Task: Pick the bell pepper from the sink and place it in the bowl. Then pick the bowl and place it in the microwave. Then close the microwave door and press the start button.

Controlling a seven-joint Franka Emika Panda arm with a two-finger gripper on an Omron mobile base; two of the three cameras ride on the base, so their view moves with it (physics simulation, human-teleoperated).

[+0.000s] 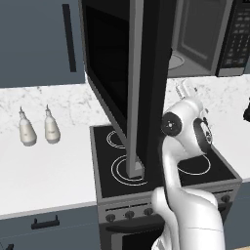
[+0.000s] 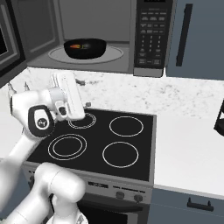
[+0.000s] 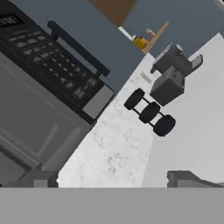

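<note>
One bowl (image 2: 85, 48) with one bell pepper (image 2: 78, 46) inside the microwave (image 2: 131, 39).

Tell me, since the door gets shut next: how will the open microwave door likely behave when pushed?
The microwave door looks like a stiff, wide panel, so it should swing as one piece rather than flex. It stands far open over the stove, so expect a long arc. The bowl sits well inside, probably clear of it.

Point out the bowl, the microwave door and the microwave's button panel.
bowl (image 2: 85, 49): right base view, its black front wall, inside the microwave.
microwave door (image 1: 110, 73): left base view, its dark glass window, swung open.
button panel (image 2: 151, 37): right base view, middle of the keypad.
</note>
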